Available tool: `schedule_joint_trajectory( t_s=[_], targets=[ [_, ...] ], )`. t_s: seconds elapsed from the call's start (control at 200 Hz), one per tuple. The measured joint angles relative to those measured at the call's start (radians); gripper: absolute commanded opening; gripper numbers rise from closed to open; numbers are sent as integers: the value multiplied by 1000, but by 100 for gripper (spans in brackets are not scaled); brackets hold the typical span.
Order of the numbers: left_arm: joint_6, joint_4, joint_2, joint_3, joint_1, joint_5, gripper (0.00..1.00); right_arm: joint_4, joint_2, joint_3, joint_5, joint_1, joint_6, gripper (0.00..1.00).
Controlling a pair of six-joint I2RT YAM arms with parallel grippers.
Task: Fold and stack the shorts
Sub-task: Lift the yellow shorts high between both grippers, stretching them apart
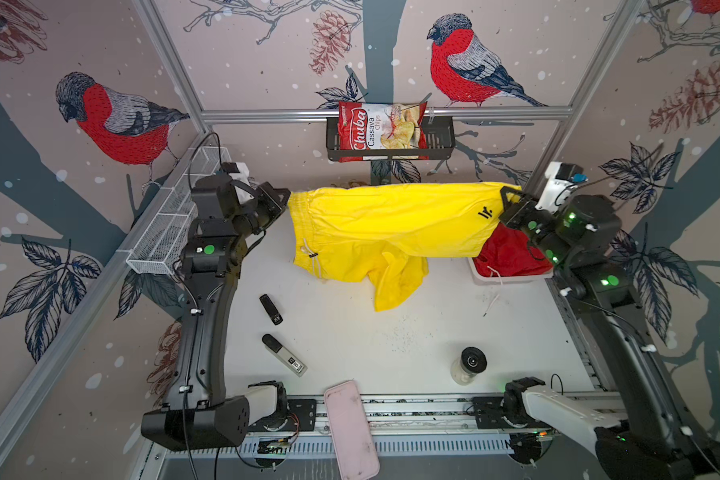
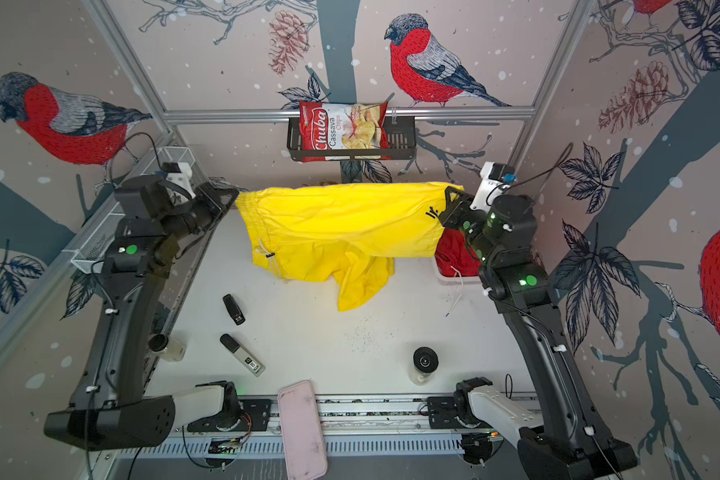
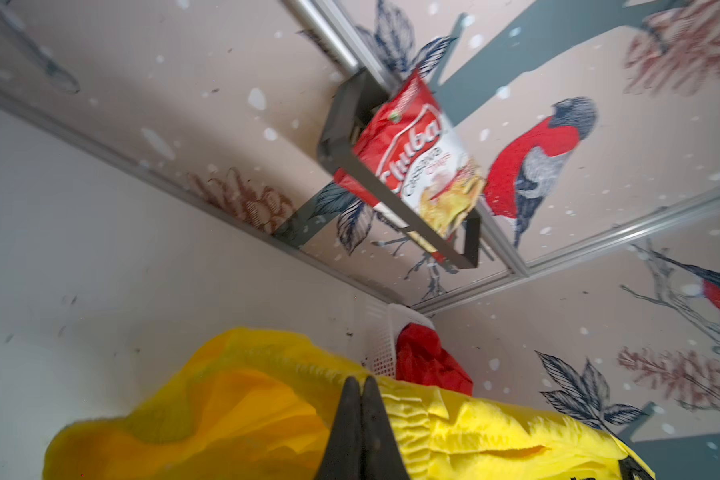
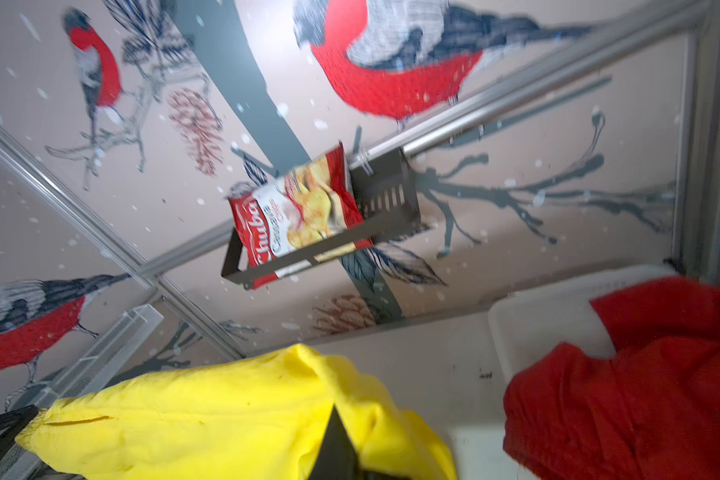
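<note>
Yellow shorts (image 1: 391, 224): stretched sideways across the upper middle of both top views, raised at both ends, one leg drooping to the counter (image 1: 391, 345)
Left claw (image 1: 287, 203): pressed together, pinching the waistband end, centre left
Right claw (image 1: 509, 198): pressed together on the leg hem by the dark logo (image 1: 484, 214), centre right
Red shorts (image 1: 510, 257): bunched in a white basket (image 1: 481, 274), right of centre, partly under the yellow hem
Chips bag (image 1: 381, 131): in a black rack (image 1: 439, 141), upper centre

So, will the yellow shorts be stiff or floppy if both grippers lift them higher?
Probably floppy: the yellow shorts hang limp between the left gripper and the right gripper, and one leg droops toward the table. Likely light, since two small pinches at the edges carry them.
</note>
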Motion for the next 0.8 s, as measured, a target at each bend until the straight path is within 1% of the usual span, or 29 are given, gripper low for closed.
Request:
schedule_joint_trajectory(
  t_s=[0.28,0.415,0.545,0.625,0.7,0.8],
  targets=[
    [-106,32,54,324,-1,139,0,32,-63,219,71,0,-34,0],
    [-157,71,65,411,-5,220,0,66,-82,332,101,0,-51,0],
    [-182,95,54,423,-6,277,0,96,-60,442,96,0,-51,0],
    [-180,99,48,413,-6,276,0,112,-26,465,90,0,-44,0],
    [-166,100,45,365,-6,251,0,129,15,439,94,0,-19,0],
    [-127,105,44,244,1,199,0,151,68,323,106,0,7,0]
  ],
)
